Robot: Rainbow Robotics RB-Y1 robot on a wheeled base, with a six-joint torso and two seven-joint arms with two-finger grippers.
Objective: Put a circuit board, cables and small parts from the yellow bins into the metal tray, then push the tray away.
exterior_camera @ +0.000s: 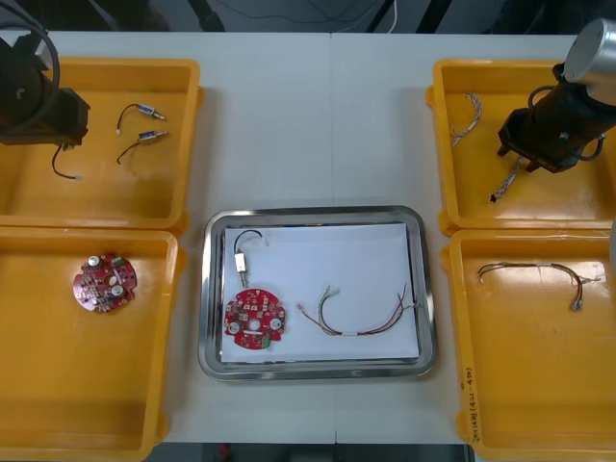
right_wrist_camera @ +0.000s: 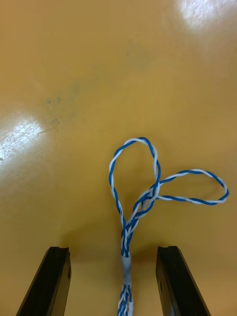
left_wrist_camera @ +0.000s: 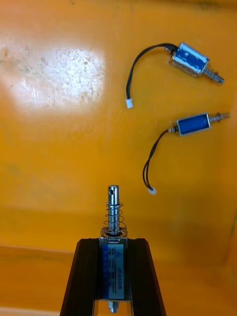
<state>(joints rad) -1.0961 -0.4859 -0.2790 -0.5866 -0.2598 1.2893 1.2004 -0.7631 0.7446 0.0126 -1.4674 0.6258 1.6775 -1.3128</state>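
My left gripper (left_wrist_camera: 113,247) is shut on a small metal part (left_wrist_camera: 114,222) with a spring plunger, held over the far left yellow bin (exterior_camera: 183,144). In the front view the left gripper (exterior_camera: 64,144) has the part's black lead (exterior_camera: 63,171) dangling below it. Two more small metal parts (left_wrist_camera: 195,59) (left_wrist_camera: 193,123) lie on the bin floor beyond the fingers. My right gripper (right_wrist_camera: 112,249) stands open, its fingers astride a twisted blue and white cable (right_wrist_camera: 133,217) in the far right bin (exterior_camera: 452,192). In the front view the right gripper (exterior_camera: 515,154) is over that cable (exterior_camera: 507,181).
The metal tray (exterior_camera: 313,212) in the middle holds a red circuit board (exterior_camera: 254,320), a small metal part with black lead (exterior_camera: 243,258) and a red and green cable (exterior_camera: 361,318). Another board (exterior_camera: 105,282) lies in the near left bin. A cable (exterior_camera: 539,274) lies in the near right bin.
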